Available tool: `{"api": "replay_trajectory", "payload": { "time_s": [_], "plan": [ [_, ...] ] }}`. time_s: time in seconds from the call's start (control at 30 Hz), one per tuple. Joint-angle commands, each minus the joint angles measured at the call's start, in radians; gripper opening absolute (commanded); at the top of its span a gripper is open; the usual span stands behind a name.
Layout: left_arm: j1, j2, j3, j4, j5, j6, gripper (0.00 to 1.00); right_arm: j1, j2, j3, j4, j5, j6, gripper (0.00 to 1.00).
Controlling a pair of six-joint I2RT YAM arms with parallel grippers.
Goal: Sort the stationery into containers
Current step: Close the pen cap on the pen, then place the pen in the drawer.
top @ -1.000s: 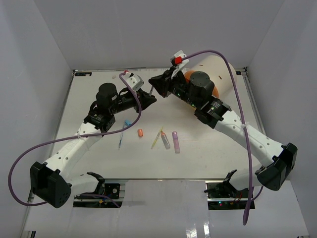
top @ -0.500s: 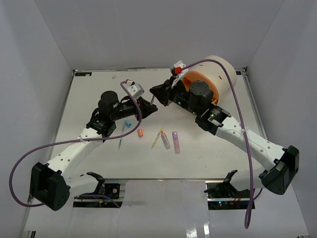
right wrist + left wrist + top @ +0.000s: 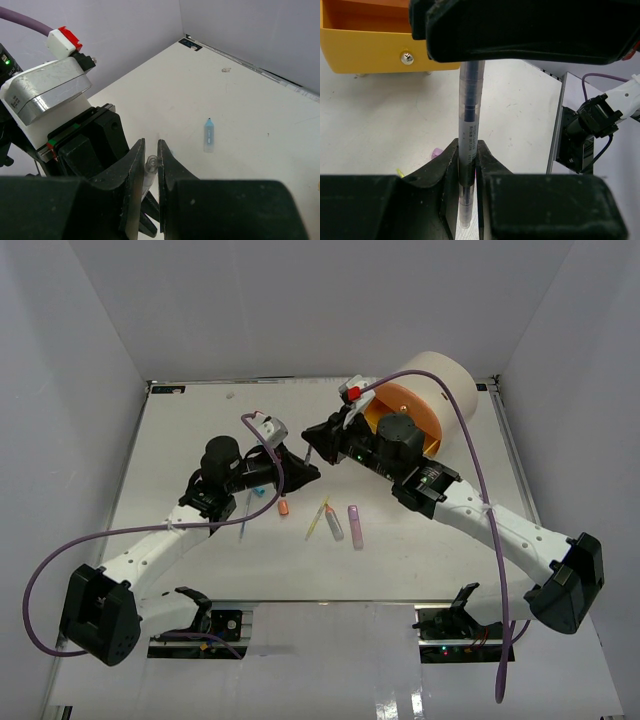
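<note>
1. Nearest, a purple marker (image 3: pixel 354 525), yellow pen (image 3: pixel 317 520) and orange cap (image 3: pixel 284 507) lie loose on the worktop (image 3: pixel 420 560), well in front of the cylinder (image 3: pixel 445 375).
2. Left gripper (image 3: pixel 467 155) is clamped tight on a clear pen (image 3: pixel 468 115), between those items and the cylinder.
3. Right gripper (image 3: pixel 150 152) pinches the same pen's other end, just before the cylinder's orange drawer (image 3: pixel 400 403).
</note>
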Motion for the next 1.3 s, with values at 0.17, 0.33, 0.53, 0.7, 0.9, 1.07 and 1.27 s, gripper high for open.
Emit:
{"api": "replay_trajectory", "payload": {
  "time_s": [0.17, 0.33, 0.53, 0.7, 0.9, 1.07, 1.27],
  "plan": [
    [0.012, -0.062, -0.006, 0.111, 0.005, -0.073, 0.31, 0.021, -0.022, -0.048, -0.053, 0.01, -0.031, 0.08],
    [0.012, -0.06, 0.0, 0.091, 0.007, -0.07, 0.41, 0.022, -0.028, -0.045, -0.051, 0.027, -0.034, 0.08],
    [0.013, -0.066, -0.001, 0.055, 0.005, -0.059, 0.57, 0.019, -0.036, -0.044, -0.055, 0.113, -0.074, 0.08],
    [0.012, -0.069, 0.002, -0.021, -0.021, -0.039, 0.71, -0.004, -0.04, -0.025, -0.076, 0.216, -0.167, 0.08],
    [0.013, -0.092, 0.048, -0.224, -0.375, -0.015, 0.92, -0.04, -0.02, 0.057, -0.168, 0.424, -0.396, 0.08],
    [0.024, -0.089, 0.131, -0.403, -0.751, -0.007, 0.98, -0.053, -0.002, 0.102, -0.168, 0.556, -0.546, 0.08],
    [0.064, -0.082, 0.112, -0.477, -0.94, -0.012, 0.98, -0.088, 0.061, 0.168, -0.168, 0.65, -0.695, 0.08]
  ]
}}
